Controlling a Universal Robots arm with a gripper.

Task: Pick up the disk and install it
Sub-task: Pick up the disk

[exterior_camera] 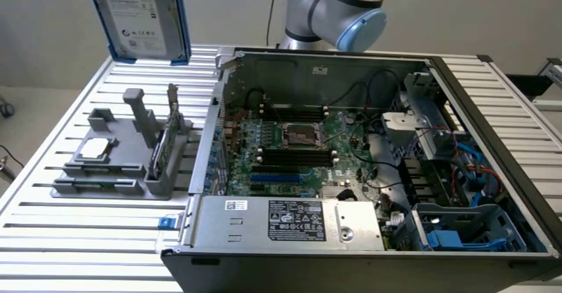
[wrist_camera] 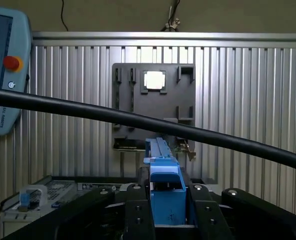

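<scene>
The disk (exterior_camera: 141, 16), a silver-grey drive with a white label in a blue carrier, hangs upright high above the slatted table, over its far corner at the exterior view's left. In the wrist view the disk (wrist_camera: 160, 150) shows edge-on, its blue carrier clamped between my two black fingers (wrist_camera: 138, 215). My gripper (wrist_camera: 166, 195) is shut on it. Far below it lies the grey parts holder (wrist_camera: 155, 105).
The open computer case (exterior_camera: 439, 76) takes up the table's middle and the exterior view's right, with blue drive bays (exterior_camera: 457, 230) at its near corner. The grey holder (exterior_camera: 114, 168) carries a silver chip (exterior_camera: 95, 149) and a green card (exterior_camera: 160, 149). A black cable (wrist_camera: 88, 111) and a teach pendant (wrist_camera: 3, 65) show in the wrist view.
</scene>
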